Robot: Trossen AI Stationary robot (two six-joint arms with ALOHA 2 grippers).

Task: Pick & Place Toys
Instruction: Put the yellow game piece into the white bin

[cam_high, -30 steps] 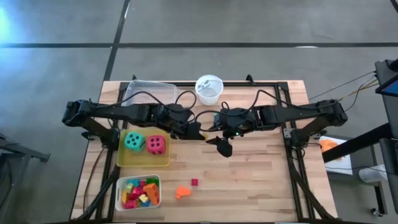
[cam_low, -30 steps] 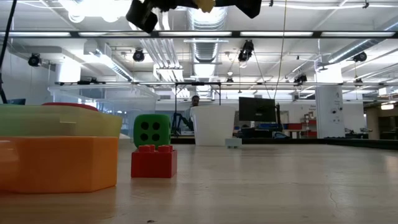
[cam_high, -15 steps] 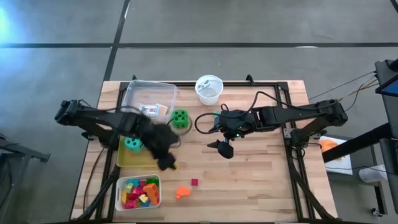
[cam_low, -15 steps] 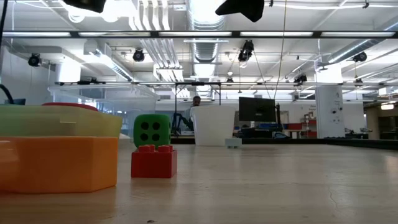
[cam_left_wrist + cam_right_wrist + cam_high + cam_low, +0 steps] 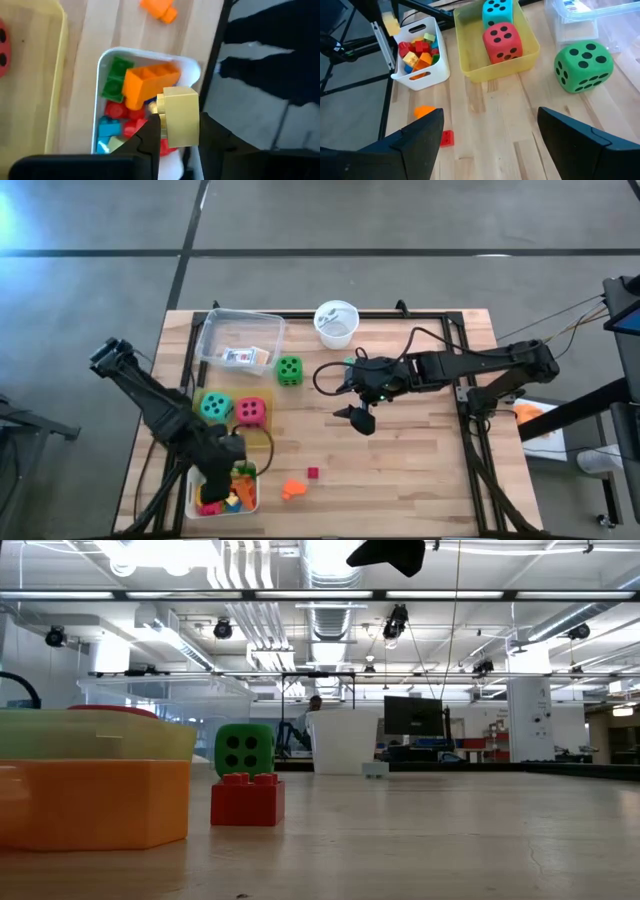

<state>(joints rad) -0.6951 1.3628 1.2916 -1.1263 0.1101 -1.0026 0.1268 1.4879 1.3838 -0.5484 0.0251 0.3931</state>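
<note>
Presently, the wooden slatted table (image 5: 420,450) carries the following.

Left end effector (image 5: 175,131): poised over the white rectangular bin, clenched on a small yellow plastic block (image 5: 179,116), which sits between its two dark fingers above the bin's contents.

Right end effector (image 5: 360,418): hanging above the middle of the table, well apart from any toy, its fingers spread wide and grasping nothing.

White rectangular bin (image 5: 190,486): at the table's near left corner, filled with a heap of small red, orange, green, teal and yellow plastic blocks (image 5: 419,52).

Yellow translucent tray (image 5: 492,69): just beyond the white bin, holding a teal foam die (image 5: 213,407) and a red foam die (image 5: 250,412) side by side.

Green foam die (image 5: 289,369): alone on the bare wood, between the yellow tray and the clear plastic tray.

Clear plastic tray (image 5: 212,330): at the far left of the table, containing a small card pack (image 5: 244,357).

Orange plastic block (image 5: 292,490): loose on the table just beside the white bin.

Small red plastic brick (image 5: 313,473): loose on the table, near the orange block but not touching it.

White round cup (image 5: 336,323): at the far edge of the table, near its middle.
</note>
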